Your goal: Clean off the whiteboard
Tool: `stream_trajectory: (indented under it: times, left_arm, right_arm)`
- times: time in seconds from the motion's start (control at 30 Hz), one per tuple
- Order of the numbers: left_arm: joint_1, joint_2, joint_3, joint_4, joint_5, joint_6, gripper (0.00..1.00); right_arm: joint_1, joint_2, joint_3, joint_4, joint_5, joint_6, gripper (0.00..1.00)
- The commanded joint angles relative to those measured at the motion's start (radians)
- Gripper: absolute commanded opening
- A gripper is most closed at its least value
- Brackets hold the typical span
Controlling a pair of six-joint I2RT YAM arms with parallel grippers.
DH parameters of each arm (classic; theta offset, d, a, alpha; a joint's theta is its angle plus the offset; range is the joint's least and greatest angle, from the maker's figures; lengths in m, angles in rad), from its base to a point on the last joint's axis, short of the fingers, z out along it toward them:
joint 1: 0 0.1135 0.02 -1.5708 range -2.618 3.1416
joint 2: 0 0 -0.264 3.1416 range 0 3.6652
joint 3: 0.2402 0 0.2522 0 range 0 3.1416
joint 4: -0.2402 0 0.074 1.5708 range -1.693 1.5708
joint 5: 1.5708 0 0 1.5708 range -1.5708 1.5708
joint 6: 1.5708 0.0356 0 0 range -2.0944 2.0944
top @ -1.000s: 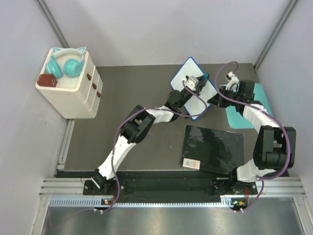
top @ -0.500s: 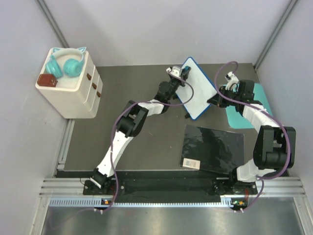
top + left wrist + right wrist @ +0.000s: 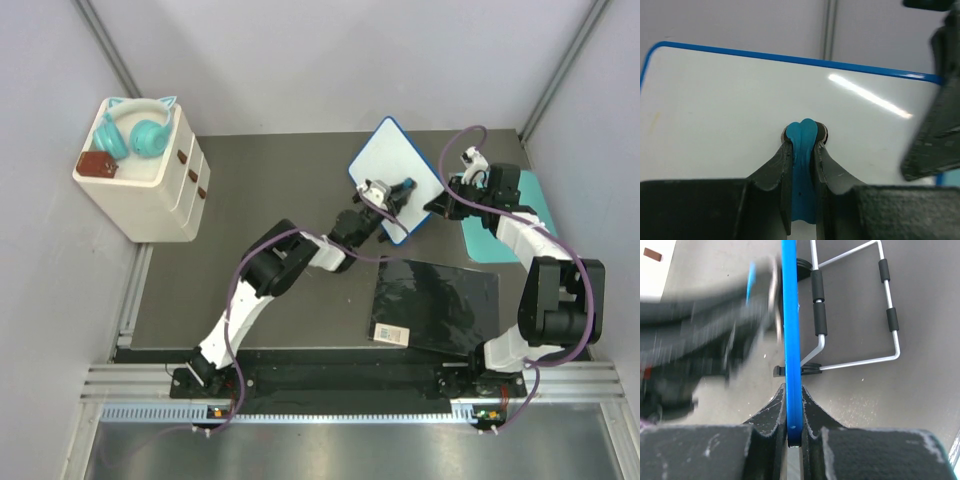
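Observation:
The whiteboard (image 3: 395, 160), white with a thin blue rim, stands tilted on a wire stand (image 3: 860, 305) at the back of the table. My left gripper (image 3: 405, 188) is shut on a small blue wiper (image 3: 803, 145) and presses its tip against the board's face (image 3: 740, 95), low on the board. A faint yellowish mark (image 3: 655, 118) shows near the board's left edge. My right gripper (image 3: 441, 203) is shut on the board's blue rim (image 3: 791, 340) at its right side, jaws (image 3: 793, 390) clamping the edge.
A glossy black sheet (image 3: 435, 305) lies in front of the board. A teal mat (image 3: 478, 240) lies under the right arm. A white drawer box (image 3: 150, 195) with teal headphones (image 3: 135, 130) stands at the back left. Walls close in on both sides.
My left gripper swept with the wiper from the board's upper right edge across to its upper left edge, then back down to the lower part. The right gripper and board stayed put.

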Motion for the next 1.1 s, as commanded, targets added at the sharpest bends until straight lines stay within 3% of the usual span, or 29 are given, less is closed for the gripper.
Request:
stream_trajectory:
  times: [0.0, 0.33, 0.57, 0.73, 1.07]
  left_arm:
    - [-0.146, -0.044, -0.097, 0.060, 0.039, -0.100, 0.00]
    - [-0.282, -0.033, -0.177, 0.048, -0.246, -0.156, 0.00]
    - [-0.299, -0.067, -0.224, -0.046, -0.289, -0.186, 0.00]
    - [-0.302, -0.085, -0.280, -0.092, -0.407, -0.254, 0.00]
    - [-0.255, -0.145, -0.333, -0.162, -0.567, -0.237, 0.00]
  right_arm:
    - [0.036, 0.028, -0.020, -0.068, 0.040, -0.130, 0.00]
    - [0.036, 0.028, -0.020, -0.072, 0.049, -0.129, 0.00]
    - [0.036, 0.028, -0.015, -0.069, 0.052, -0.125, 0.00]
    - [0.036, 0.033, -0.013, -0.072, 0.049, -0.127, 0.00]
    - [0.036, 0.036, -0.015, -0.072, 0.049, -0.124, 0.00]
